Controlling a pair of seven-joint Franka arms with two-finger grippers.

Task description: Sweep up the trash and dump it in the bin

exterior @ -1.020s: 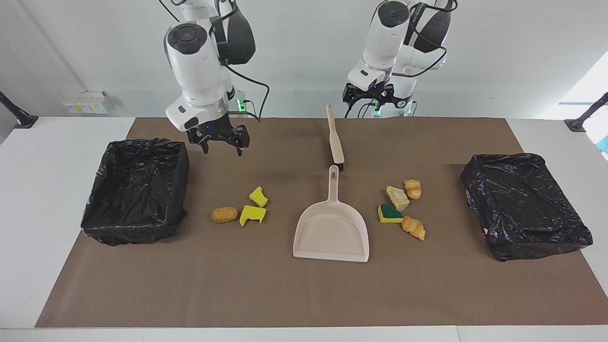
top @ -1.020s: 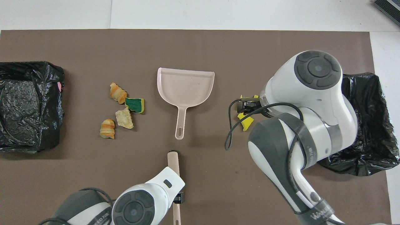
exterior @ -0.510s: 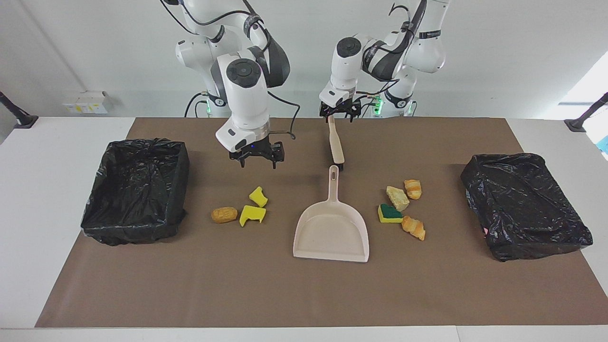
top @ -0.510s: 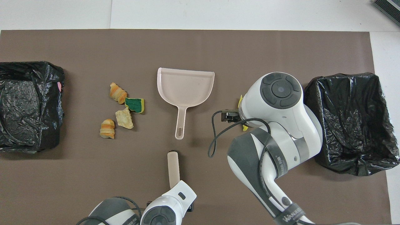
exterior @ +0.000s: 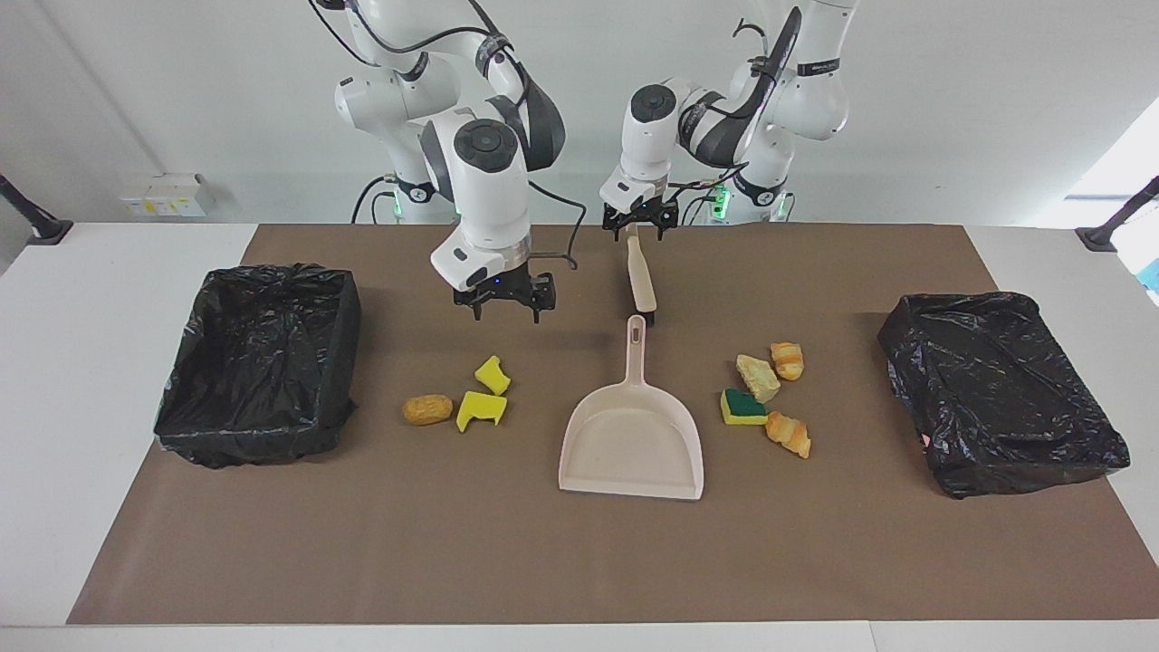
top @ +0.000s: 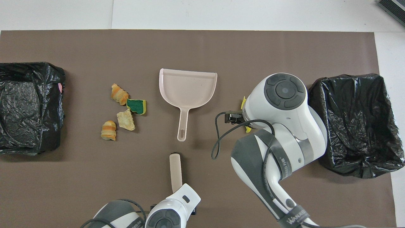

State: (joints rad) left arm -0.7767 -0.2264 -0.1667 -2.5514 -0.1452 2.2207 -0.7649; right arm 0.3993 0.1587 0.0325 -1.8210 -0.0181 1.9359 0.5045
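Trash lies in two small clusters on the brown mat (exterior: 579, 561) that covers our bench (exterior: 109, 435), one on each side of a beige dustpan (exterior: 634, 444). Toward our right arm's end we see a brown nugget (exterior: 427, 409) and two yellow foam pieces (exterior: 480, 409) (exterior: 493, 374) close together. Toward our left arm's end sit a green-and-yellow sponge (exterior: 742, 407), a pale crumbly chunk (exterior: 757, 377) touching it, and two golden croissant-like pastries (exterior: 787, 359) (exterior: 789, 434), one nearer to us than the sponge and one farther.

The dustpan lies flat in the middle of the mat, its handle pointing toward us. A beige hand brush (exterior: 639, 272) lies in line with that handle, nearer to us, its dark bristle end just beside the handle's tip.

Two bins lined with black bags stand at the ends of the mat: one bin (exterior: 258, 362) at our right arm's end, open and showing its hollow, and another bin (exterior: 1000, 389) at our left arm's end.

Our right gripper (exterior: 505, 303) hangs above the mat, over the foam pieces, its fingers spread apart and holding nothing. Our left gripper (exterior: 639, 220) is down at the near end of the brush handle, fingers on either side of it; we cannot tell whether they have closed on it.
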